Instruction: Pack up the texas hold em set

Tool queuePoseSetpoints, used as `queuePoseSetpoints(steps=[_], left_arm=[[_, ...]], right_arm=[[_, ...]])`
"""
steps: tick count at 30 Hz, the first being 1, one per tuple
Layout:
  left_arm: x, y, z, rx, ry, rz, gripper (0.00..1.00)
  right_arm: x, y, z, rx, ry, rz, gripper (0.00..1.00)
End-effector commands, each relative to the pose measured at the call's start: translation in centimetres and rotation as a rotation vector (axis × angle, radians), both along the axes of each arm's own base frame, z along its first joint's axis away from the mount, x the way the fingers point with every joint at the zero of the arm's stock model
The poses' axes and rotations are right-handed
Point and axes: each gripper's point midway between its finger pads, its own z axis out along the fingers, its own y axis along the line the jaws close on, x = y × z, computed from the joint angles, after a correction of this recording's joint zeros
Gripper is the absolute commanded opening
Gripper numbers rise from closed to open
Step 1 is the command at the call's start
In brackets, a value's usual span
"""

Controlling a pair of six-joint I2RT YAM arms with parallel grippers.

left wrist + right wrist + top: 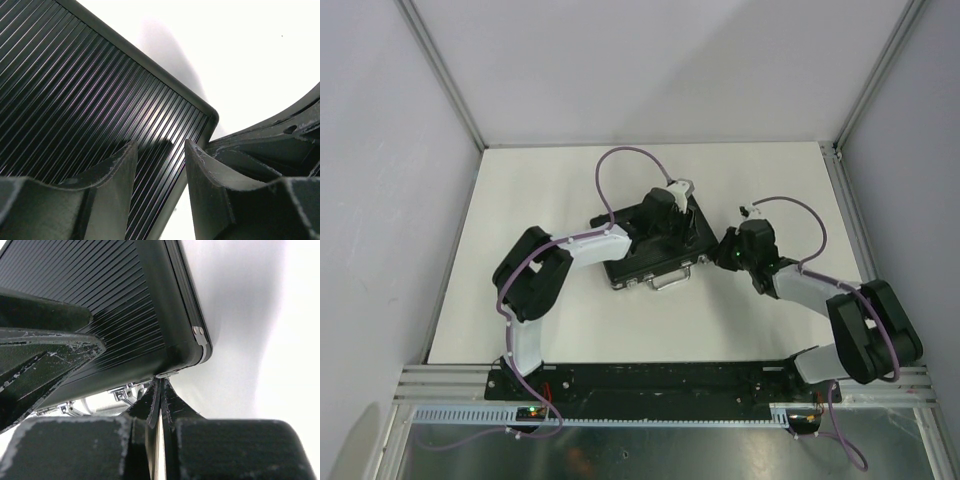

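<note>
Briefcase (pixel 642 266) closed, left claw (pixel 160 146) parted above it, right claw (pixel 159 384) pinched at corner.

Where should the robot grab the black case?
Probably the silver handle on its near edge, coming from the arms' side. The case lies flat and shut; its lid looks too wide to pinch, but the handle sticks out as a loop.

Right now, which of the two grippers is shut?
The right gripper: its fingers are pressed together at the front corner of the briefcase. The left gripper hangs over the ribbed lid with its fingers apart.
</note>
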Motion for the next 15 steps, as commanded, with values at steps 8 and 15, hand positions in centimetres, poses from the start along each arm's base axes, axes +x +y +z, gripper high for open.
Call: queuePoseSetpoints(steps=[8, 15], left_arm=[[-4.5, 3.8, -8.9, 0.21, 0.238, -0.001, 0.5], [-5.0, 4.2, -9.9, 0.224, 0.263, 0.009, 0.5]], right_arm=[[-7.8, 0.2, -2.7, -0.083, 0.172, 0.119, 0.03], [-6.4, 0.3, 0.7, -0.076, 0.094, 0.106, 0.18]])
